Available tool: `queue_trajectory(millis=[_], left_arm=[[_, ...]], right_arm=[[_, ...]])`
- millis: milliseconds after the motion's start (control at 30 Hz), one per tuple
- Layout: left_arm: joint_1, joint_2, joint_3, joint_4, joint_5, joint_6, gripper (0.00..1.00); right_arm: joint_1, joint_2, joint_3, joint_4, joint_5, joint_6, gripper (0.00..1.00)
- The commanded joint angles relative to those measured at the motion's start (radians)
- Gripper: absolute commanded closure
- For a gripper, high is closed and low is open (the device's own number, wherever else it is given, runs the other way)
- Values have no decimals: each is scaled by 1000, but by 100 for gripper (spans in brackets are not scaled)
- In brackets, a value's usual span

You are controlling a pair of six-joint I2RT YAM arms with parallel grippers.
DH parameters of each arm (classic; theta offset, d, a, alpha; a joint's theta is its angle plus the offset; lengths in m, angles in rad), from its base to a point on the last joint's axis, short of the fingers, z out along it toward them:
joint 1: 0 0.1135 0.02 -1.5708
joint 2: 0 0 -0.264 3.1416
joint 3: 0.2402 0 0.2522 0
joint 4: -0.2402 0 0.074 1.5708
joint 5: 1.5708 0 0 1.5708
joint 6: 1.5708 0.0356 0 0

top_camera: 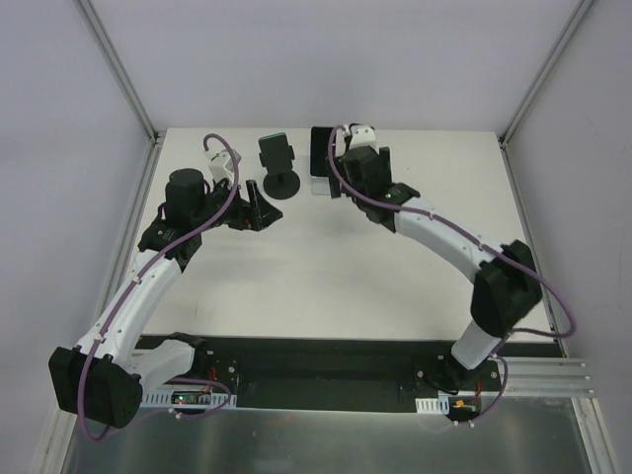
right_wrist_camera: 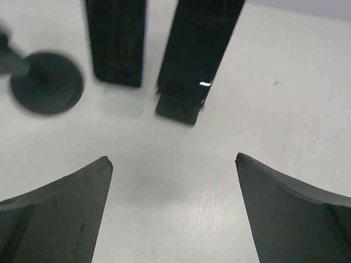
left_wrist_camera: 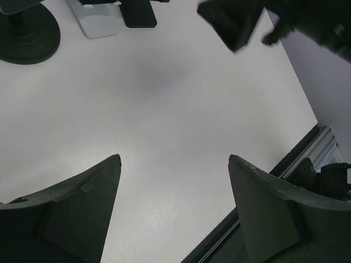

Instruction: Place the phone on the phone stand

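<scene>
The black phone stand (top_camera: pixel 279 164), a clamp head on a round base, is at the back middle of the table. Its base shows in the left wrist view (left_wrist_camera: pixel 24 35) and the right wrist view (right_wrist_camera: pixel 46 82). The phone (top_camera: pixel 322 150), a dark slab, stands upright in a pale holder (top_camera: pixel 321 185) just right of the stand. It also shows in the right wrist view (right_wrist_camera: pixel 115 41). My right gripper (top_camera: pixel 338 186) (right_wrist_camera: pixel 173 160) is open and empty, a short way in front of the phone. My left gripper (top_camera: pixel 259 209) (left_wrist_camera: pixel 174 159) is open and empty, near the stand's front left.
A second dark upright piece with a black foot (right_wrist_camera: pixel 197 52) stands right beside the phone. The pale holder (left_wrist_camera: pixel 98 24) and that dark foot (left_wrist_camera: pixel 137 13) show at the top of the left wrist view. White walls enclose the table (top_camera: pixel 326 286); a dark rail (top_camera: pixel 326 360) runs along the near edge.
</scene>
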Motion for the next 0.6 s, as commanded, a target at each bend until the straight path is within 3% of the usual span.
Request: queue_trajectory(millis=[0, 200, 367, 567], left_arm=[[6, 6, -7, 33, -17, 19, 22], [8, 4, -9, 33, -20, 42, 21], [6, -25, -11, 69, 6, 72, 20], [5, -134, 31, 96, 35, 1, 17]], right_arm=[[128, -244, -277, -103, -122, 90, 4], [349, -615, -576, -230, 66, 180, 4], [378, -1021, -686, -336, 86, 260, 4], [377, -1444, -745, -349, 45, 198, 4]])
